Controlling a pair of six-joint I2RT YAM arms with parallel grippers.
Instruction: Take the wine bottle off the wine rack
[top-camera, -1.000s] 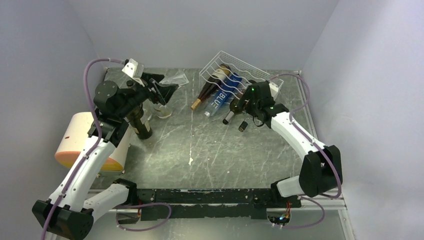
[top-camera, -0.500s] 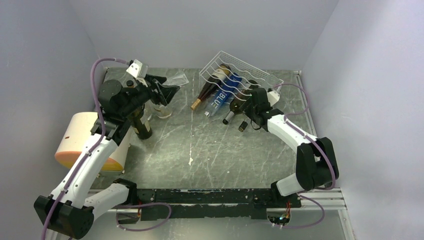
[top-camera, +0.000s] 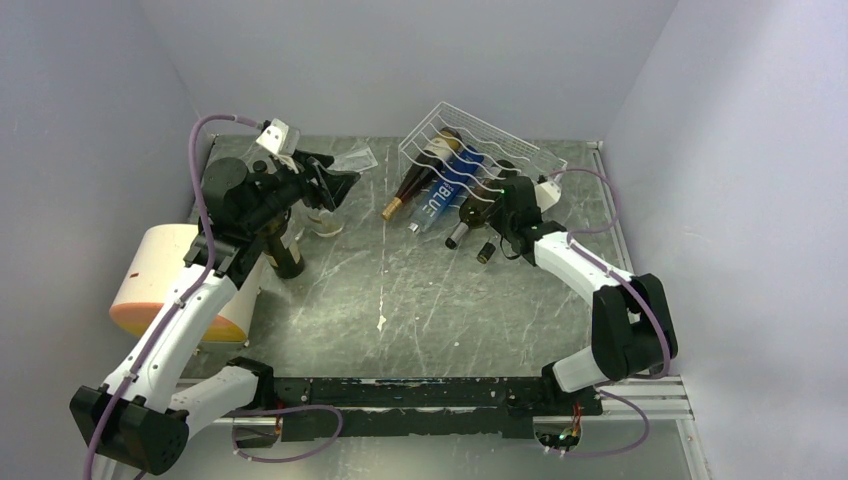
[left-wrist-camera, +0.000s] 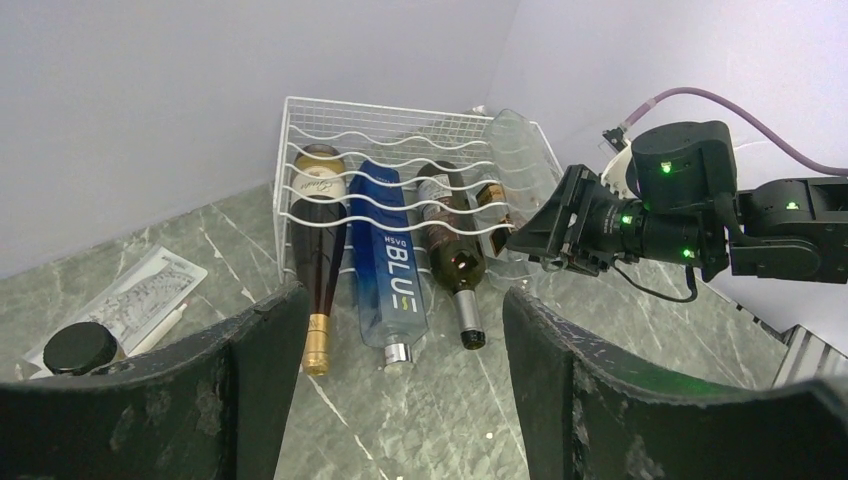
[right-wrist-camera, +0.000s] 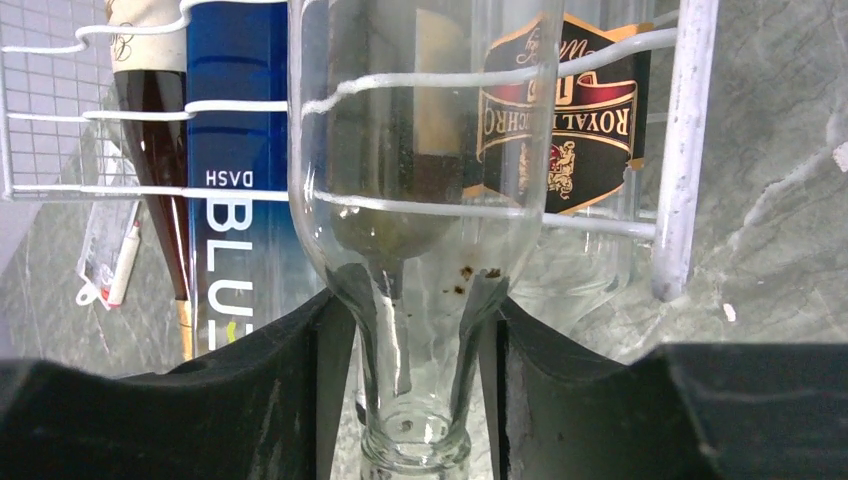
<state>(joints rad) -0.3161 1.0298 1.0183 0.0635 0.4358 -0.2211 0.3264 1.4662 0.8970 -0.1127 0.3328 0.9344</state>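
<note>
The white wire wine rack stands tilted at the back of the table with several bottles lying in it, necks toward me. The clear glass wine bottle lies in the rightmost cradle. My right gripper is at the rack's front, its fingers pressed against both sides of this bottle's neck where it flares. My left gripper hangs open over the left side of the table, nothing between its fingers, facing the rack.
In the rack also lie a dark bottle with gold foil, a blue bottle and a dark green bottle. A cream cylinder and an upright dark bottle stand at the left. A plastic bag lies behind.
The right gripper's jaws have closed in on the clear bottle's neck, and that arm has pushed a little toward the rack. The left arm has hardly moved.
</note>
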